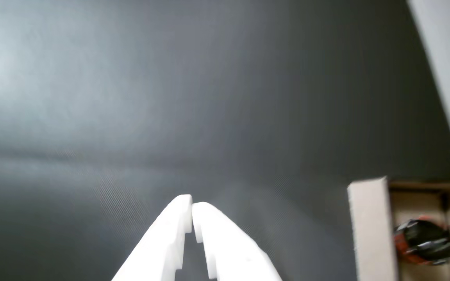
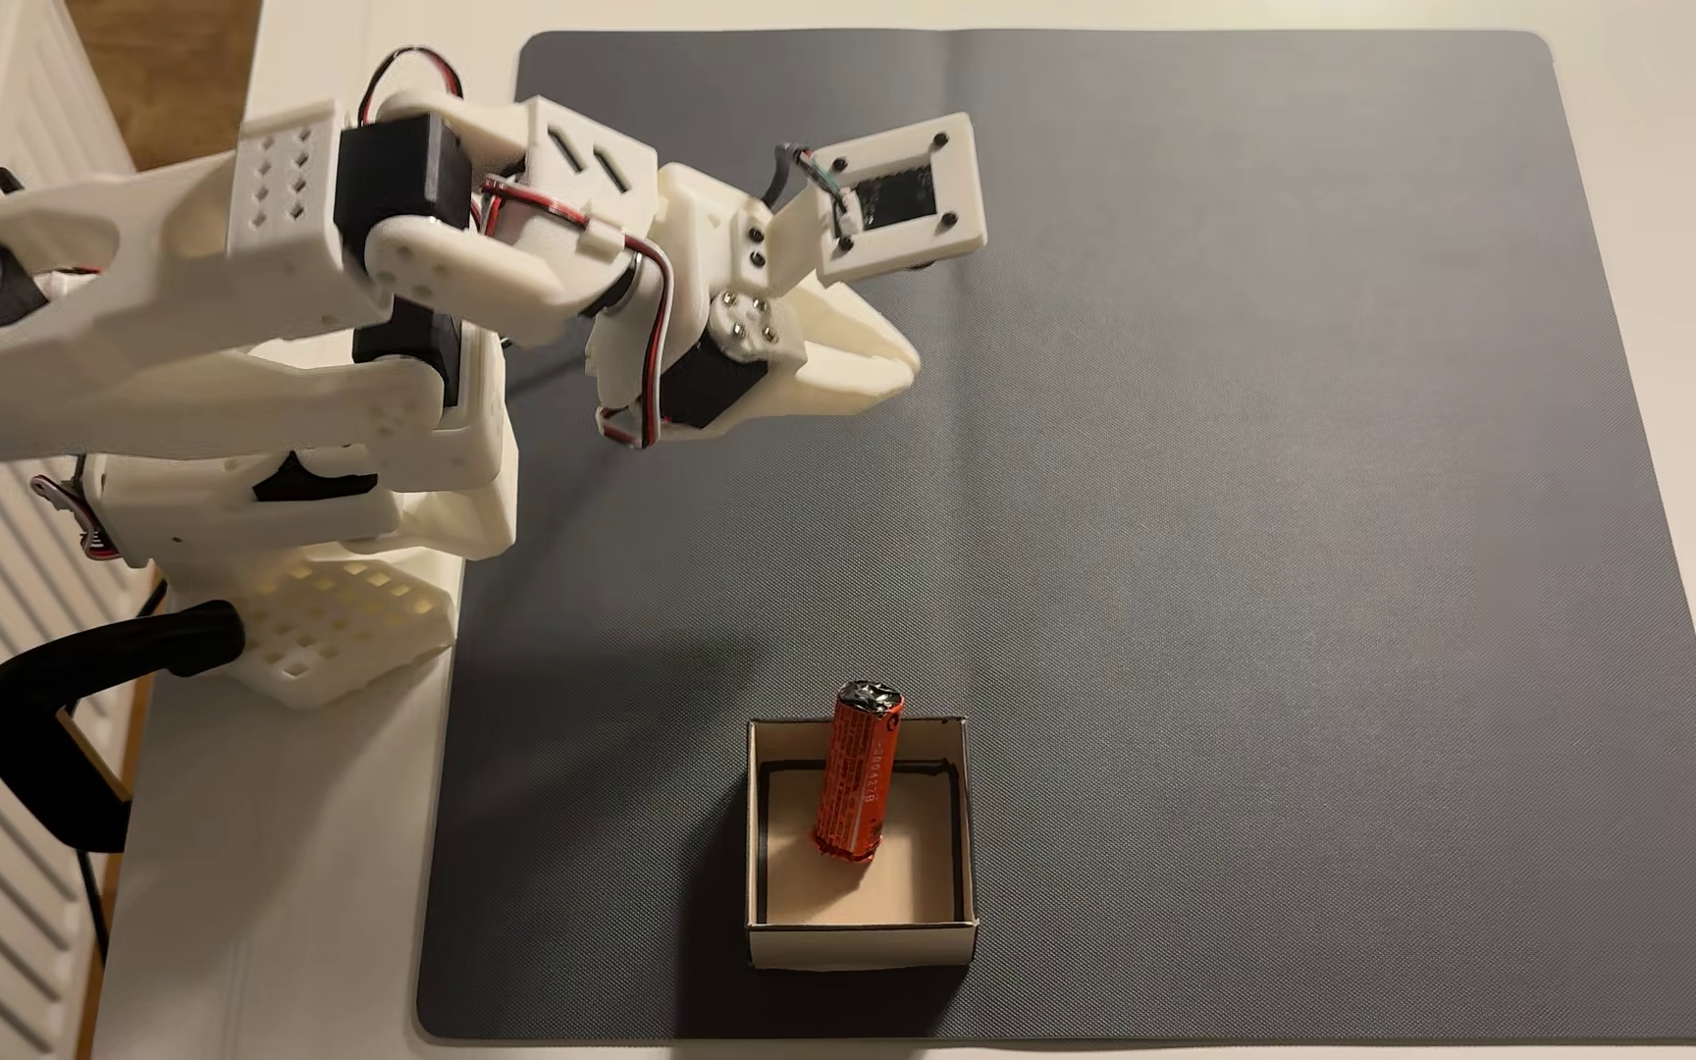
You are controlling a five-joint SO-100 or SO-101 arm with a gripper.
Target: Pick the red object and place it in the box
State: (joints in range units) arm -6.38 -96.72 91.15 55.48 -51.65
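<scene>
Since the red object point(image 2: 857, 780) stands upright inside the box point(image 2: 966, 815), leaning on its far wall, we judge the placing done. Our gripper point(image 1: 192, 208), pinched closed and empty, hangs over the mat point(image 2: 1231, 510), well apart from the box.

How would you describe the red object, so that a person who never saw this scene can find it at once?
In the fixed view, start from the large dark grey mat and go to its near edge, where the small open cardboard box sits. The red object stands inside it, its dark silvery top above the far wall. It is the one orange-red thing here, a crinkled cylinder with fine dark print.
</scene>
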